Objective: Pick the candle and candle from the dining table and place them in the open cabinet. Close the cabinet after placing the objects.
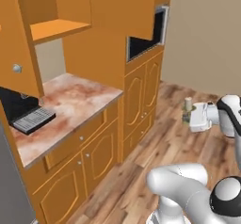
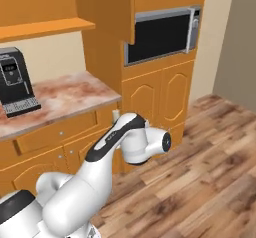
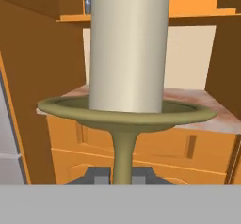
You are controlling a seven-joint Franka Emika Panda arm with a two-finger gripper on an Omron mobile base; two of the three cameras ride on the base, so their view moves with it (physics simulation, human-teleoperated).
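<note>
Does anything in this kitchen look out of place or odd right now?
Nothing looks spilled or broken. The one unusual sight: a pale candle on a brass-gold holder is carried upright in mid-air, its stem clamped in the end effector, facing the open cabinet.

There is one candle (image 3: 129, 49) on its gold holder. There is one bottle (image 3: 87, 3), one coffee machine (image 2: 15, 82) and one microwave (image 2: 162, 33). I count one counter (image 1: 75, 100) too.
</note>
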